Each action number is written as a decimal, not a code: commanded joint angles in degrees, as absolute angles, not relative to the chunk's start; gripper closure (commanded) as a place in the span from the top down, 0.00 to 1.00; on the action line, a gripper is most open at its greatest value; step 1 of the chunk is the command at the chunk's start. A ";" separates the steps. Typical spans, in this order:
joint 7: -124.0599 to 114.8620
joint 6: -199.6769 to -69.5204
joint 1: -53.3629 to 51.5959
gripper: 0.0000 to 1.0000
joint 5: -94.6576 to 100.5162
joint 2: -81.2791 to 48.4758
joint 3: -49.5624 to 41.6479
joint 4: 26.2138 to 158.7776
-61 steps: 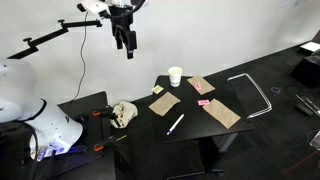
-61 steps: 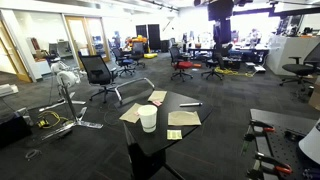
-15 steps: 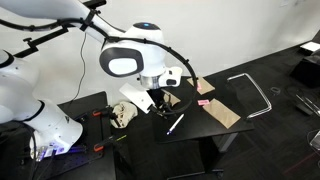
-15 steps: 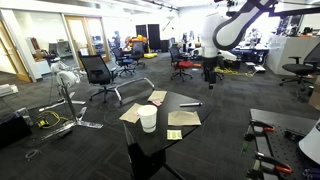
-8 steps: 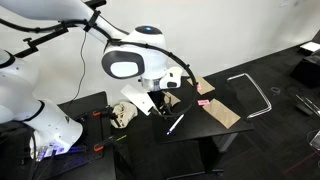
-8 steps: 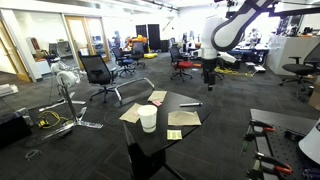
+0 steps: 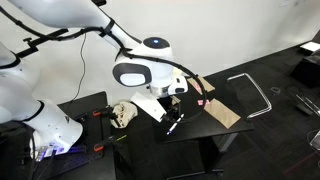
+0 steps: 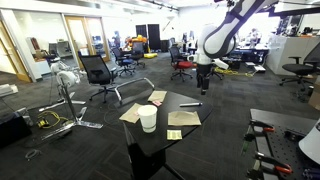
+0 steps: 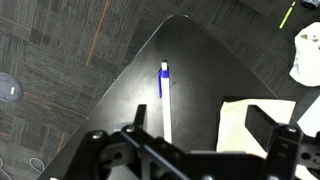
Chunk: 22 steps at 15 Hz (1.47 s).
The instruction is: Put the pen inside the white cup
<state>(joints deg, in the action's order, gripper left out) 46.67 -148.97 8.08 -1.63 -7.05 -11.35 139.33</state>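
The pen (image 9: 165,100), a thin white stick with a blue end, lies flat on the black table near its rounded edge; it also shows in both exterior views (image 7: 176,124) (image 8: 190,103). My gripper (image 9: 200,125) is open and empty and hangs above the table. The pen runs just inside its left finger (image 9: 135,120), and the right finger (image 9: 266,122) is over brown paper. In the exterior views the gripper (image 7: 172,103) (image 8: 201,88) is a short way above the pen. The white cup (image 8: 148,118) stands upright at the table's other end; in an exterior view the arm hides it.
Flat brown paper pieces (image 9: 255,125) (image 7: 222,113) (image 8: 183,118) lie on the table (image 9: 130,70). A beige skull-like lump (image 7: 122,113) (image 9: 305,55) sits at one side. The table edge curves close past the pen. Office chairs (image 8: 97,72) stand on the floor beyond.
The arm has come down from high above the table, and in the last second it has shifted sideways and lower over the pen. The pen and cup have not moved.
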 commanded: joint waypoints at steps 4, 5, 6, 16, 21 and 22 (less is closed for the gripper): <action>47.28 -153.07 11.31 1.00 -1.74 -15.70 -7.54 133.21; 47.04 -153.46 11.57 1.00 -1.51 -16.83 -7.20 132.36; 46.48 -153.79 11.70 1.00 -1.08 -17.75 -6.97 131.58; 37.87 -156.90 10.84 1.00 5.89 -24.25 -6.36 126.66; 34.91 -155.96 11.23 1.00 6.85 -25.66 -5.35 125.63; 34.84 -155.95 11.33 1.00 6.89 -25.87 -5.21 125.53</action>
